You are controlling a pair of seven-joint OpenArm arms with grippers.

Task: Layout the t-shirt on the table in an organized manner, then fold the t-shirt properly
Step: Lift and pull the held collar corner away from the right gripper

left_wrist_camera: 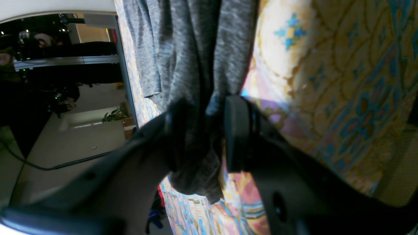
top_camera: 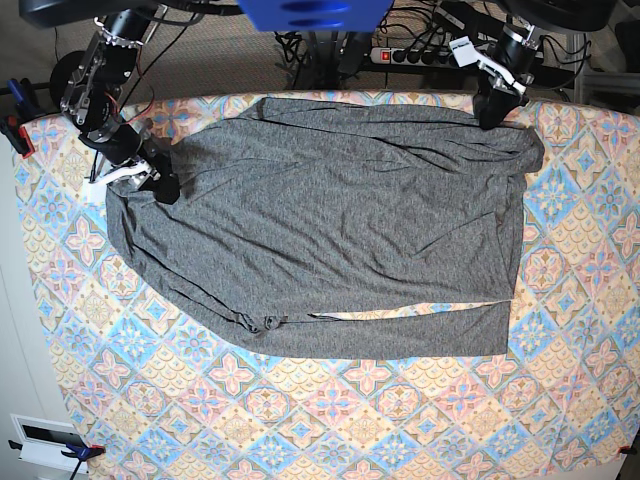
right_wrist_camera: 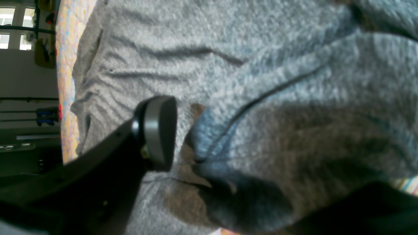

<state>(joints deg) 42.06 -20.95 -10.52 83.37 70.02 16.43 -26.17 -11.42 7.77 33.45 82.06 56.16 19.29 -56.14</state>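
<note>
The t-shirt point(top_camera: 330, 230) lies spread over the far half of the table point(top_camera: 400, 410), wrinkled, with its near edge folded under. The left gripper point(left_wrist_camera: 209, 137) is closing on a bunch of the grey cloth at the far corner. The right gripper point(top_camera: 160, 185) stands with jaws apart over the other corner, holding nothing. Behind the table lies a power strip point(top_camera: 420, 55) with cables.

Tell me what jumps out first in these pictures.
A big grey t-shirt sprawls across the middle of the bright tile-patterned table. The left gripper is closing on its far corner, fabric bunched between the pads, while the right gripper hangs part open over the opposite corner.
</note>
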